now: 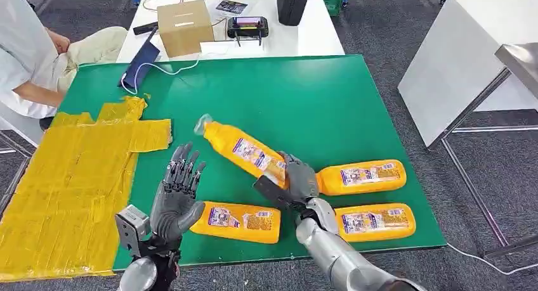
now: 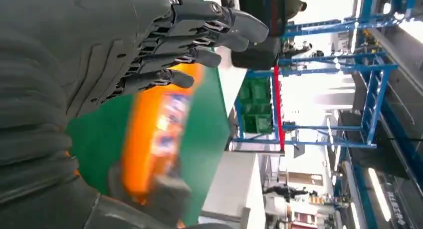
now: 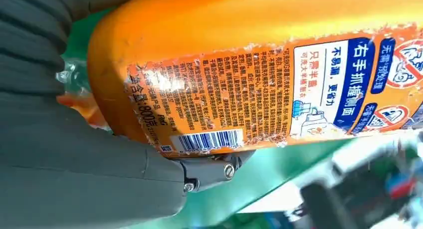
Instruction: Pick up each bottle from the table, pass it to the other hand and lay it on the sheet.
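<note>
Orange bottle (image 1: 244, 151) gripped at its base end by the right hand (image 1: 293, 184), raised clear of the green mat (image 1: 304, 94), cap end tilted up and toward the yellow sheet (image 1: 70, 177). Right wrist view: held bottle (image 3: 279, 84) pressed against the palm, label with barcode facing the camera. Left hand (image 1: 176, 199) holds nothing, palm up and fingers spread, between the sheet and the held bottle, still clear of it. Left wrist view: fingers (image 2: 199, 34) extended, bottle (image 2: 159, 129) blurred beyond them. Bottle count: four in all, one held and three lying flat on the mat. Of those three, one (image 1: 236, 222) lies just beside the left hand; two (image 1: 361, 177) (image 1: 375, 221) lie on the far side of the right hand from the sheet. Sheet count: one, taped over the mat's edge.
</note>
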You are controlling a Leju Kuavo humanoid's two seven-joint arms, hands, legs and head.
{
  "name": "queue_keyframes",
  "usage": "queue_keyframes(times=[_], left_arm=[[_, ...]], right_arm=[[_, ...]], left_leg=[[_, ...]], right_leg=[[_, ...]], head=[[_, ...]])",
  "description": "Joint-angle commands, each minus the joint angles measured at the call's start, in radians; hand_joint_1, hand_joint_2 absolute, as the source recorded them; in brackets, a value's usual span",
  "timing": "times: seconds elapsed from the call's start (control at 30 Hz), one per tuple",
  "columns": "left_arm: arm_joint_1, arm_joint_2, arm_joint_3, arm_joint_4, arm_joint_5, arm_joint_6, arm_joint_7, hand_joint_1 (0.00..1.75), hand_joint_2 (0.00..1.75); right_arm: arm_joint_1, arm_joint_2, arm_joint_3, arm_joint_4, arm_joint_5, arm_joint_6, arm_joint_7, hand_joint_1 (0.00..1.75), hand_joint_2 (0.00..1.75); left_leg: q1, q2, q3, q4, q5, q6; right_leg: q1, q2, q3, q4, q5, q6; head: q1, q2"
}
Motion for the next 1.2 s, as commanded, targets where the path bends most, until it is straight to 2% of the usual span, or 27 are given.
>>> queue_keyframes(times=[0.03, 0.17, 0.4, 0.53, 0.7, 0.73, 0.87, 0.9, 0.97, 1.2], left_arm=[[-0.003, 0.007, 0.019, -0.01, -0.039, 0.009, 0.009, 0.0, 1.75], [0.0, 0.008, 0.016, -0.008, -0.047, 0.01, 0.014, 0.0, 1.75], [0.001, 0.009, 0.015, -0.011, -0.048, 0.01, 0.014, 0.0, 1.75], [0.012, 0.014, 0.023, -0.021, -0.052, 0.016, 0.017, 0.0, 1.75], [0.021, 0.017, 0.029, -0.026, -0.054, 0.014, 0.019, 0.0, 1.75], [0.018, 0.016, 0.027, -0.025, -0.054, 0.012, 0.02, 0.0, 1.75], [0.022, 0.018, 0.024, -0.033, -0.054, 0.009, 0.021, 0.0, 1.75], [0.024, 0.018, 0.026, -0.036, -0.053, 0.007, 0.022, 0.0, 1.75], [0.027, 0.017, 0.031, -0.042, -0.05, 0.002, 0.024, 0.0, 1.75], [0.027, 0.017, 0.032, -0.045, -0.05, 0.0, 0.025, 0.0, 1.75]], right_arm=[[0.266, -0.055, -0.124, -0.666, -0.11, 0.066, -0.045, 1.75, 1.75], [0.341, -0.057, -0.059, -0.812, -0.115, 0.077, -0.062, 1.75, 1.75], [0.349, -0.054, -0.043, -0.819, -0.114, 0.081, -0.064, 1.75, 1.75], [0.372, -0.065, 0.076, -0.83, -0.107, 0.144, -0.087, 1.75, 1.75], [0.354, -0.078, 0.223, -0.762, 0.046, 0.125, -0.037, 1.75, 1.75], [0.334, -0.078, 0.232, -0.715, 0.025, 0.137, -0.019, 1.75, 1.75], [0.289, -0.088, 0.242, -0.616, 0.059, 0.145, 0.013, 1.75, 1.75], [0.273, -0.092, 0.257, -0.587, 0.086, 0.167, 0.038, 1.75, 1.75], [0.232, -0.096, 0.3, -0.515, 0.141, 0.243, 0.104, 1.75, 1.75], [0.224, -0.089, 0.301, -0.495, 0.141, 0.246, 0.103, 1.75, 1.75]], left_leg=[[0.001, -0.006, 0.0, 0.0, -0.001, -0.001], [0.001, -0.006, -0.001, 0.001, -0.002, -0.001], [0.0, -0.003, -0.003, 0.0, -0.001, -0.001], [0.001, -0.002, -0.001, 0.0, -0.002, -0.001], [0.001, -0.001, 0.001, -0.002, -0.003, -0.002], [0.001, -0.001, -0.002, -0.001, -0.002, -0.001], [0.002, -0.001, 0.001, -0.001, -0.002, -0.001], [0.001, 0.0, -0.002, -0.001, -0.001, -0.001], [0.001, 0.0, 0.0, -0.001, -0.002, -0.001], [0.001, -0.003, -0.003, -0.001, -0.001, -0.001]], right_leg=[[0.0, 0.002, 0.001, 0.0, -0.002, -0.001], [0.0, 0.003, 0.001, 0.001, -0.003, -0.002], [0.0, 0.003, -0.003, 0.0, -0.001, -0.001], [0.0, 0.007, -0.001, -0.001, -0.002, -0.002], [0.0, 0.009, 0.001, -0.001, -0.002, -0.002], [0.001, 0.006, -0.002, -0.001, -0.001, -0.002], [0.001, 0.008, 0.0, -0.002, -0.001, -0.002], [0.001, 0.005, -0.002, -0.002, 0.0, -0.001], [0.001, 0.01, 0.0, -0.002, -0.001, -0.002], [0.001, 0.004, -0.002, -0.001, -0.001, -0.001]], head=[[0.0, 0.0], [0.0, 0.0], [0.0, 0.0], [0.0, 0.0], [0.0, 0.0], [0.0, 0.0], [0.0, 0.0], [0.0, 0.0], [0.0, 0.0], [0.0, 0.0]])
